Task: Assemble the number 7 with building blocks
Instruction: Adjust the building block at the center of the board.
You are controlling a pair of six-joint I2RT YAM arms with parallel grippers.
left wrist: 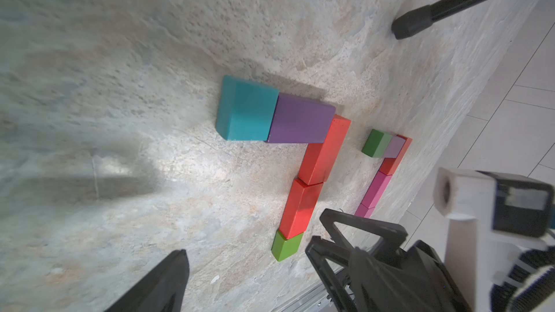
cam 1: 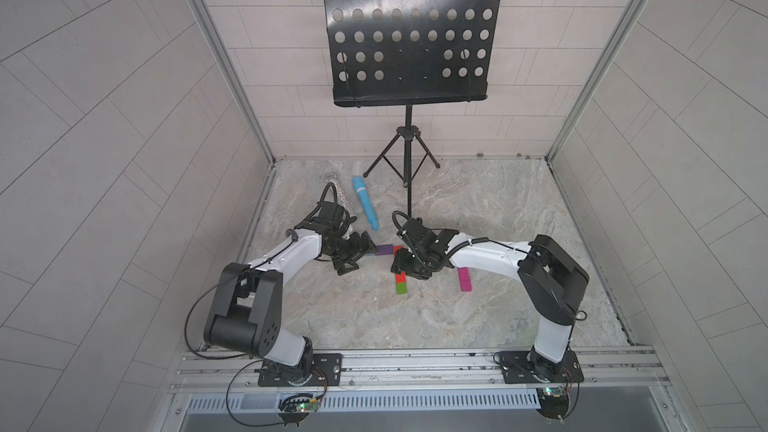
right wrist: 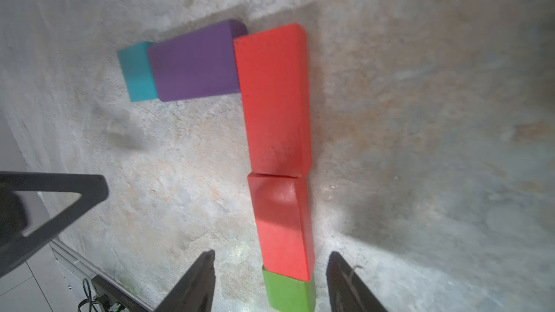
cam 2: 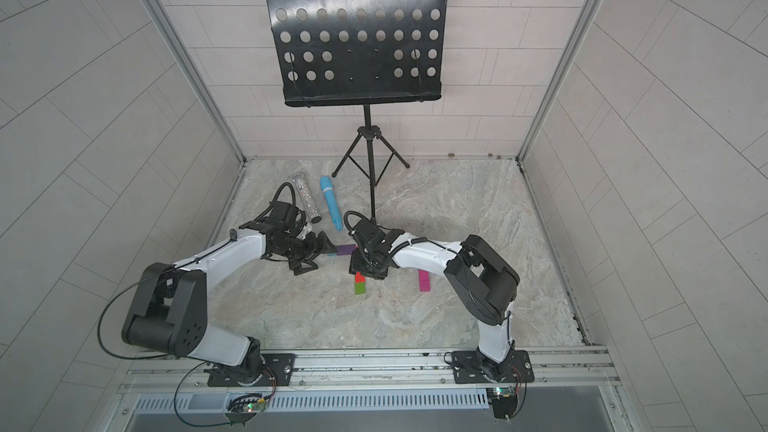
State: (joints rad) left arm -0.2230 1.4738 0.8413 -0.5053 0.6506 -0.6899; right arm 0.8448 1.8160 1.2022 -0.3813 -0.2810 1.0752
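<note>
Marbled grey stone surface, both arms low over it.

Landmark: long red rectangular wooden block, lying flat.
- Purple rectangular block butts against the landmark's side at one end, at a right angle to it.
- Teal square block touches the purple one's outer end, further from the landmark.
- Shorter red block meets the landmark's other end, set very slightly askew.
- Green square block closes that line, touching the shorter red.

Together they read as a 7.

Right claw: fingers spread, one on each side of the line where shorter red meets green, clear of both, pinching nothing.

Left claw: out past the teal block, on the landmark's purple side, spread and empty.

On the landmark's opposite side, well apart, a second bent row in green, lilac, red and magenta blocks. It is small and partly hidden, so I cannot tell its exact joints.
</note>
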